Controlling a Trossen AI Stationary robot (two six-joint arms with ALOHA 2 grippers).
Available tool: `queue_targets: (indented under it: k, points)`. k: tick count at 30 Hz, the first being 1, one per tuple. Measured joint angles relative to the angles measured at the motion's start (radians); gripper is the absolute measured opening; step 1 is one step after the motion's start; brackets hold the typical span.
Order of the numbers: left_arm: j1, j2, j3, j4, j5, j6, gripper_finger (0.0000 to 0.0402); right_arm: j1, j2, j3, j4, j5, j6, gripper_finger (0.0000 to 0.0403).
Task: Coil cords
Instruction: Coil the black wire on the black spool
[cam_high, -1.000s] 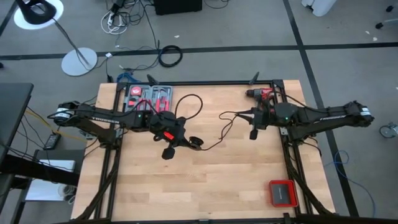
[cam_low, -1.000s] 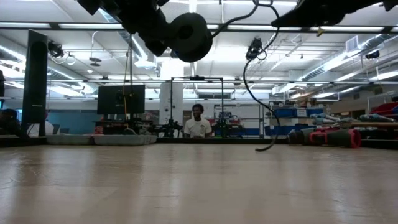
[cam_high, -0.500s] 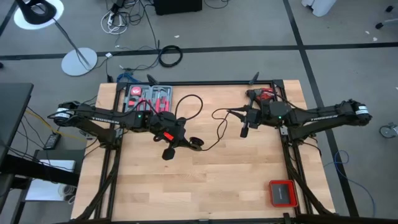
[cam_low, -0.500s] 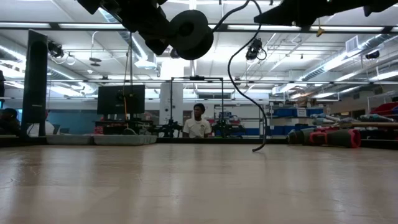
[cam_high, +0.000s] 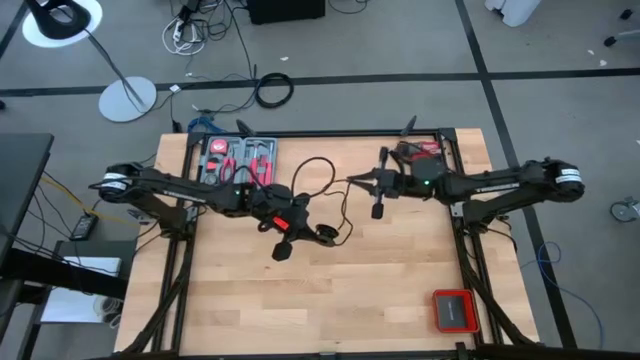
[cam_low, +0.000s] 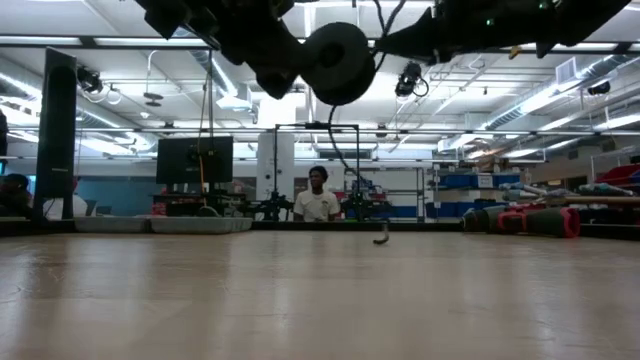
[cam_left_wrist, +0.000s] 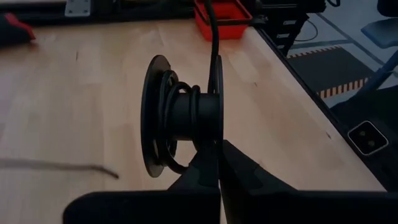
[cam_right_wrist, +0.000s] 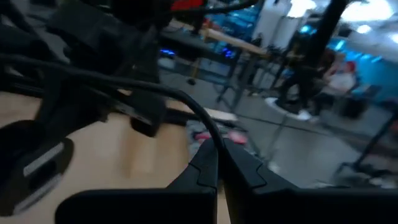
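Note:
A black spool (cam_left_wrist: 180, 115) with a few turns of the thin black cord (cam_high: 345, 210) on its hub hangs above the table's middle. My left gripper (cam_high: 305, 228) is shut on it. The cord runs up from the spool (cam_high: 326, 235) and sags in loose loops to my right gripper (cam_high: 352, 181). That gripper is shut on the cord just right of the spool, above the table. In the low view the spool (cam_low: 340, 62) hangs high, and a low bit of the cord (cam_low: 381, 237) reaches the tabletop. My left gripper pinches the rim of one spool flange (cam_left_wrist: 215, 134) between its two fingers, slanting down from the table's left. The spool is lifted clear of the table with its axis level. My right gripper pinches the cord (cam_right_wrist: 208, 134) between its fingertips, coming level from the table's right. The fingers lie across the strand. From there the cord leads off toward the spool and hangs slack below.
A grey tray of red tools sits at the far left of the table and a red drill (cam_high: 420, 150) at the far right. A small red-edged box (cam_high: 453, 310) lies near the right front corner. A person (cam_low: 318, 200) sits in the room beyond.
My right gripper has gone toward the table's left, toward the spool, carrying the cord and rolling a little. The hanging slack has swung left with it and bunched into tighter loops. My left gripper has moved slightly rightward and nearer with the spool.

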Motion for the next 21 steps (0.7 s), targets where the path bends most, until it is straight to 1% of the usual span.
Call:
queue_targets:
  k: [4,6,10,13,17,21]
  points:
    - [-0.001,0.044,0.000,0.076,0.008,0.007,0.0000,0.009,0.062,0.000,0.051,-0.087,0.044,0.0004]
    - [0.001,0.061,0.000,0.110,0.019,0.009,0.0000,0.016,0.082,0.000,0.049,-0.110,0.044,0.0004]
    - [0.003,0.073,0.000,0.162,0.026,0.016,0.0000,0.016,0.122,0.000,0.043,-0.198,0.043,0.0004]
    - [0.006,0.077,0.000,0.178,0.026,0.024,0.0000,0.013,0.153,0.000,0.045,-0.229,0.028,0.0004]
    - [0.013,0.077,0.000,0.196,0.026,0.031,0.0000,0.013,0.194,0.000,0.092,-0.269,0.005,0.0004]
    - [0.015,0.077,0.000,0.205,0.027,0.033,0.0000,-0.002,0.207,0.000,0.095,-0.280,-0.027,0.0003]
